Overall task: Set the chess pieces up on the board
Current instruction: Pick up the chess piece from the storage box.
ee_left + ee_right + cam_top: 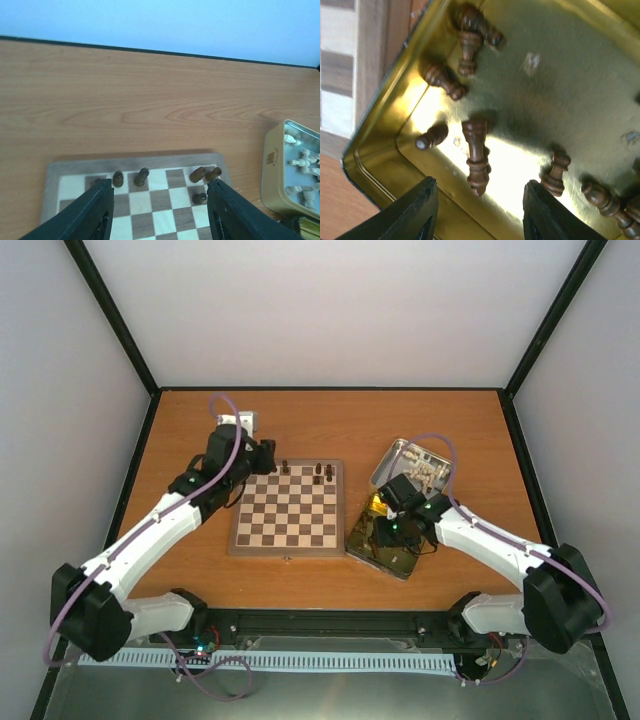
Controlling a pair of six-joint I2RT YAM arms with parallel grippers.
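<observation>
Six dark chess pieces [142, 176] sit near the board's [285, 530] 12 o'clock edge. Left gripper [160, 202] hangs above them, jaws apart, empty. Right gripper [477, 212], also apart and empty, straddles a lying piece [476, 152] in the gold tin [370, 165] at the board's 3 o'clock, probably lining up a grab.

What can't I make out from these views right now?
- Top view: chess pieces on the board are too small to identify; the right gripper hides part of the gold tin.
- Left wrist: the board's near rows are cut off by the bottom edge and the left gripper; the white pieces run past the right edge.
- Right wrist: chess pieces at lower right leave the frame.
</observation>
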